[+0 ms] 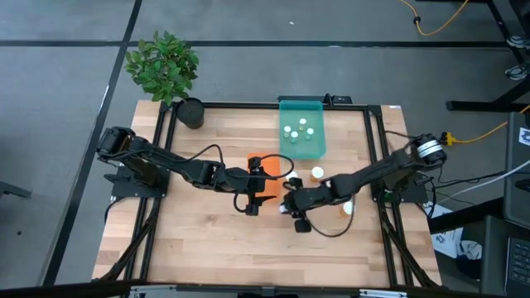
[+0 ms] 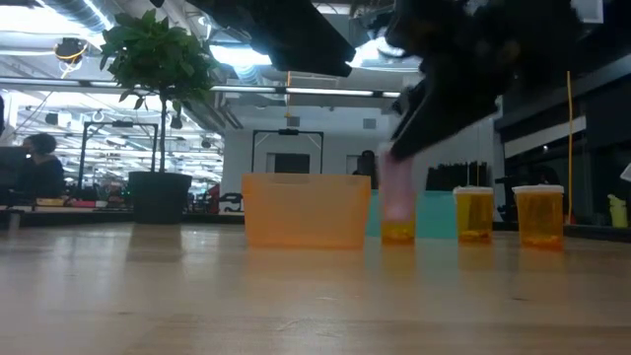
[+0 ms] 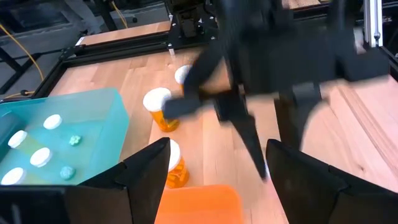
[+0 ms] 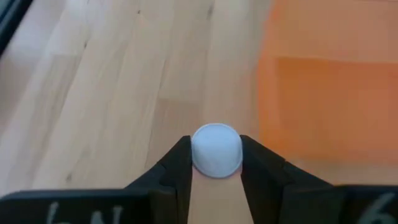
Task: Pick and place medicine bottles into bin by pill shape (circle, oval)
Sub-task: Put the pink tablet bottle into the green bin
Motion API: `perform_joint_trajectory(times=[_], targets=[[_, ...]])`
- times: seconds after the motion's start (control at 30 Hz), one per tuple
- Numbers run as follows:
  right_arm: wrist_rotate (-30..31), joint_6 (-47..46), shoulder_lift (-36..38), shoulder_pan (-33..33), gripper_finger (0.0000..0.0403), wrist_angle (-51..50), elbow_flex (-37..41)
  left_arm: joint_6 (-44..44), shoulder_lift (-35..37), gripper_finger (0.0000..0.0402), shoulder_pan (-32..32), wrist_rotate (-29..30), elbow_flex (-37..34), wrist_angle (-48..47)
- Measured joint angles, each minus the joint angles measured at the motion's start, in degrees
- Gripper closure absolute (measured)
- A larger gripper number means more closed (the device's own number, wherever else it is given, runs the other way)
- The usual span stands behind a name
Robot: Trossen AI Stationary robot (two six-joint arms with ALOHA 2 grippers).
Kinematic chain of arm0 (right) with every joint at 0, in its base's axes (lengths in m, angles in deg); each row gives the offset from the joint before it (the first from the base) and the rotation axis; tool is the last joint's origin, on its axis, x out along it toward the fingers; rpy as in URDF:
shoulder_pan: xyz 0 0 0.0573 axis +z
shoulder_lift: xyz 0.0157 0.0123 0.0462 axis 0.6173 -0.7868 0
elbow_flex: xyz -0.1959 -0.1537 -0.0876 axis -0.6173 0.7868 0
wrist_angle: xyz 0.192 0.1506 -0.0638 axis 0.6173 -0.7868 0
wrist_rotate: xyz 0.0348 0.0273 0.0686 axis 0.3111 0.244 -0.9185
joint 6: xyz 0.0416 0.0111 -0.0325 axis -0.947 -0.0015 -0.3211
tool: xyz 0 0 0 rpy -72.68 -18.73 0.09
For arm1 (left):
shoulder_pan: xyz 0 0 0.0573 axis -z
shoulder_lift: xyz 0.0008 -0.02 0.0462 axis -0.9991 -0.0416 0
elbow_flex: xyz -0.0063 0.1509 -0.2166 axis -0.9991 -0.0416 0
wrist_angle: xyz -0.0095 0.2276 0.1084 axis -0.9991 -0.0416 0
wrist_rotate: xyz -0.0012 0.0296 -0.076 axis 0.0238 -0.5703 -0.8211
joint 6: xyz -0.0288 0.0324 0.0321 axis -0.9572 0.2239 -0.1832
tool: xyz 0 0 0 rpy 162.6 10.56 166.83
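My right gripper (image 1: 291, 203) is just to the right of the orange bin (image 1: 267, 175) and is shut on a white-capped bottle (image 4: 216, 149). My left gripper (image 1: 257, 182) hovers open and empty over the orange bin, and its fingers frame the right arm in the left wrist view (image 3: 217, 174). The teal bin (image 1: 301, 128) at the far middle holds several white-capped bottles. Four amber bottles stand upright on the table: one (image 1: 294, 182) by the orange bin, one (image 1: 318, 174) to its right, one under the right arm, and one (image 1: 348, 207) nearer the front. My right gripper pinches the bottle's white cap (image 4: 216, 163) between its two fingers, one on each side. The fingers (image 4: 177, 168) come from above, pointing down. The cap faces up, so the bottle is upright. I cannot tell whether its base is on the table.
A potted plant (image 1: 166, 70) stands at the table's far left corner. Black frame rails (image 1: 377, 149) run along the table's sides. Bare wood lies across the near half of the table (image 1: 248, 248). People show in the room behind the table in the low view (image 2: 39, 163).
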Motion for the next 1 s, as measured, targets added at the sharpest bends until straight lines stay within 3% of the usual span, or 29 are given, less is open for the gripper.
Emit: perform_joint_trajectory(times=[0.17, 0.4, 0.47, 0.57, 0.73, 0.9, 1.0], targets=[[7.5, -2.5, 10.7, 0.4, 0.0293, -10.5, 0.0, 0.0, 0.0, 0.0145, 0.0, 0.0, 0.0, -0.1], [28.2, -2.1, 21.4, -1.4, 0.0291, -19.3, 0.0, 0.0, 0.0, 0.0145, 0.0, 0.0, 0.0, -0.1], [30.9, -1.4, 22.6, -3.8, 0.0291, -19.7, 0.0, 0.0, 0.0, 0.0145, 0.0, 0.0, 0.0, -0.1], [30.4, -0.8, 22.8, -8.5, 0.0292, -20.1, 0.6, 0.0, 0.0, 0.0145, 0.0, 0.0, 0.0, -0.1], [18.8, 3.0, 22.6, -17.9, 0.0290, -13.2, 7.0, 0.0, 0.0, 0.0145, 0.0, 0.0, 0.0, -0.4], [17.0, 6.6, 22.7, -26.1, 0.0289, -5.4, 12.3, 0.0, 0.0, 0.0145, 0.0, 0.0, 0.0, -0.4], [12.0, 6.7, 22.7, -30.0, 0.0289, -2.6, 14.3, 0.0, 0.0, 0.0145, 0.0, 0.0, 0.0, -0.4]])
